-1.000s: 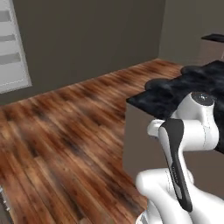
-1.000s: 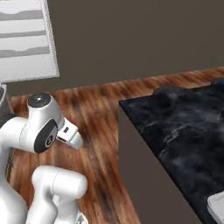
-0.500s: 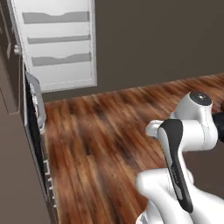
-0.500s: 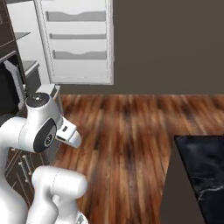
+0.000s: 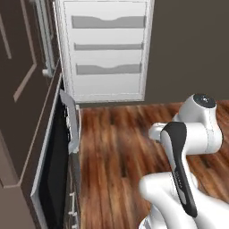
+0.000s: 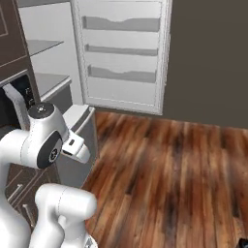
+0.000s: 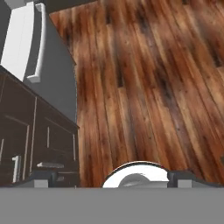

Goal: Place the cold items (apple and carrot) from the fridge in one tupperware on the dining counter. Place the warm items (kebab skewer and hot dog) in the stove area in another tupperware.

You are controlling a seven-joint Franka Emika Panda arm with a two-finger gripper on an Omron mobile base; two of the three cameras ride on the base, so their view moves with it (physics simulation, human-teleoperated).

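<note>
Claw [image 7: 111, 177] wide open, empty, pointed down at wood floor [image 7: 144, 87]; apple and carrot not yet in sight, presumably inside the open fridge [image 6: 53, 82] ahead and left of the arm.

Open fridge door [image 5: 106, 51] stood at 12 o'clock, shelves facing the arm [image 5: 188, 147]. Oven [image 5: 53, 165] sat at 9 o'clock with cabinets [image 5: 20, 67] above it. Wood floor [image 6: 169, 169] ran from 12 to 3 o'clock.
</note>
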